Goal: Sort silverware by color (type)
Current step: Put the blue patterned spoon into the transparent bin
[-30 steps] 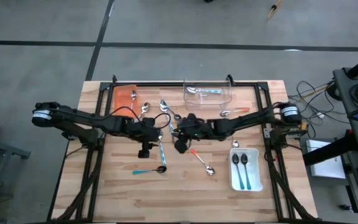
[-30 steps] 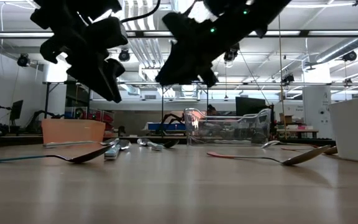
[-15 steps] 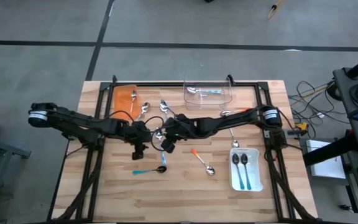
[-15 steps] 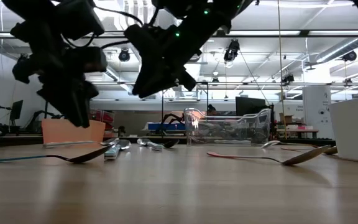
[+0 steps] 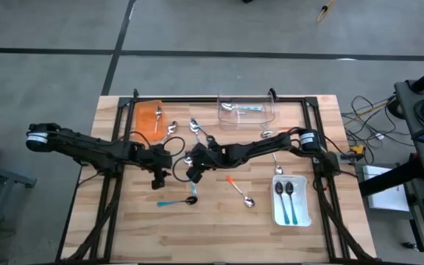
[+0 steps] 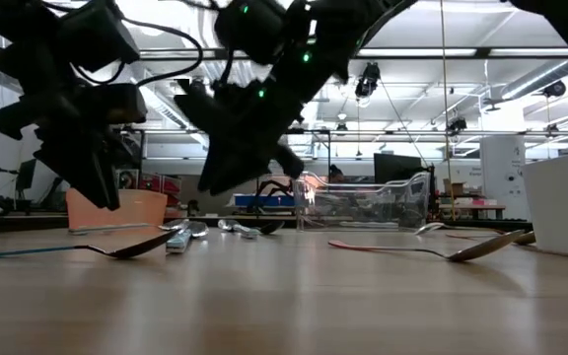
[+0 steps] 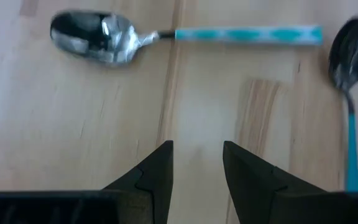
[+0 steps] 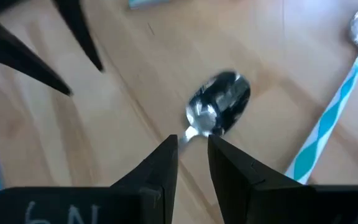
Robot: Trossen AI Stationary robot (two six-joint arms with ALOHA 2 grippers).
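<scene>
Left gripper (image 5: 157,179), table centre-left: fingers narrowly parted, empty. Teal spoon (image 5: 175,201) lies at its 5 o'clock. Right gripper (image 5: 192,174), centre: fingers narrow, above a spoon (image 8: 219,102); grip not confirmed. Spoons appear light, rigid, slippery; grasp mid-handle.

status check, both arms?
Left gripper open, empty, above bare table beside a teal spoon. Right gripper narrowly open over a spoon, not gripping. Nothing blocking.
</scene>
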